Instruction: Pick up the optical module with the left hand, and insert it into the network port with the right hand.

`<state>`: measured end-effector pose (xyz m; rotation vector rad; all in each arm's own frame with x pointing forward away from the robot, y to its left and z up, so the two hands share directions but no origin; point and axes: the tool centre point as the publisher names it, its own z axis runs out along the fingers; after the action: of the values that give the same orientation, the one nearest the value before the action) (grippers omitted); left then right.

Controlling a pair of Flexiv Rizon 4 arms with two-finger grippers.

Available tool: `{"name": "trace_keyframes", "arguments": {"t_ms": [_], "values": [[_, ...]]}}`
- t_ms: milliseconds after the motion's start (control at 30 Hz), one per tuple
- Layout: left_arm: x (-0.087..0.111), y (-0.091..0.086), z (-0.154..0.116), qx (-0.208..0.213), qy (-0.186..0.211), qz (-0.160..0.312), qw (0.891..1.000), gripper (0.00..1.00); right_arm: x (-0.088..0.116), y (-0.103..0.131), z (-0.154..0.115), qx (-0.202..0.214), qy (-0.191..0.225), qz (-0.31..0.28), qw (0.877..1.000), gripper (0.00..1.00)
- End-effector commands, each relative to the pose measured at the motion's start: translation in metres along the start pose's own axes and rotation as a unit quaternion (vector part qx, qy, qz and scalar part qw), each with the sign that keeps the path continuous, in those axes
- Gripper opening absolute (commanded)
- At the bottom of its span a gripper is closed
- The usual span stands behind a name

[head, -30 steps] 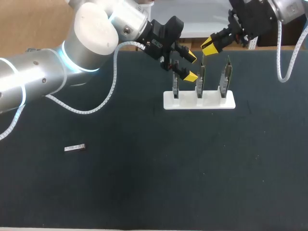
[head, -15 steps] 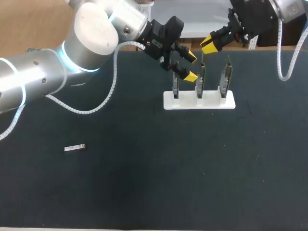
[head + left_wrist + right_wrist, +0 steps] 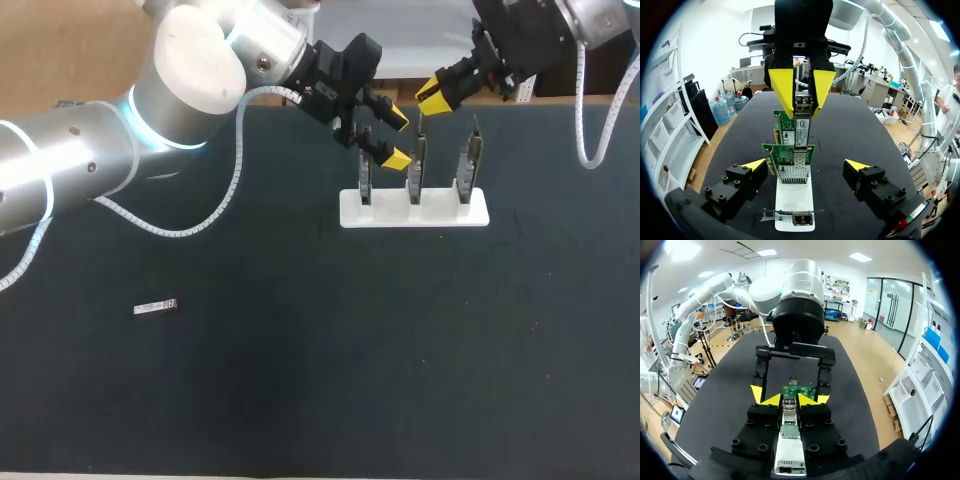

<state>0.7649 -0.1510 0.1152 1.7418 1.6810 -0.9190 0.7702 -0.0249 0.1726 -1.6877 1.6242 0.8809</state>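
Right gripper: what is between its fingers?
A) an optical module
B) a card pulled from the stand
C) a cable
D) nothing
A: the left wrist view shows the right gripper shut on the optical module, above the cards standing in the white stand.

The table (image 3: pixel 320 370) has a dark, matte, near-black top that fills most of the head view. Two things lie directly on it, well apart. Toward the far edge, right of the middle, stands a white slotted rack (image 3: pixel 414 209), its long side running parallel to that edge and its flat base resting on the dark surface. Nearer the front and far to the left, a small silver-and-black optical module (image 3: pixel 156 307) lies flat by itself, slightly tilted.
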Motion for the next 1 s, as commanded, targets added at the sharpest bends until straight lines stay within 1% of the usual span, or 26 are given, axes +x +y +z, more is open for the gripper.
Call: {"name": "trace_keyframes", "arguments": {"t_ms": [33, 433, 633, 1000], "values": [[-0.0008, 0.0019, 0.0001, 0.002, 0.002, -0.001, 1.0, 1.0, 0.0011, -0.0003, 0.0014, 0.001, 0.0, 0.001, 1.0, 0.0], [-0.0008, 0.0019, 0.0001, 0.002, 0.002, -0.001, 1.0, 1.0, 0.003, 0.0, 0.003, 0.001, 0.003, 0.004, 1.0, 0.0], [-0.0008, 0.0019, 0.0001, 0.002, 0.002, -0.001, 1.0, 1.0, 0.0015, -0.0001, 0.0019, 0.006, 0.001, 0.004, 1.0, 0.0], [-0.0008, 0.0019, 0.0001, 0.002, 0.002, -0.001, 1.0, 1.0, 0.0092, -0.0018, 0.0063, 0.004, 0.006, 0.016, 1.0, 0.0]]}}
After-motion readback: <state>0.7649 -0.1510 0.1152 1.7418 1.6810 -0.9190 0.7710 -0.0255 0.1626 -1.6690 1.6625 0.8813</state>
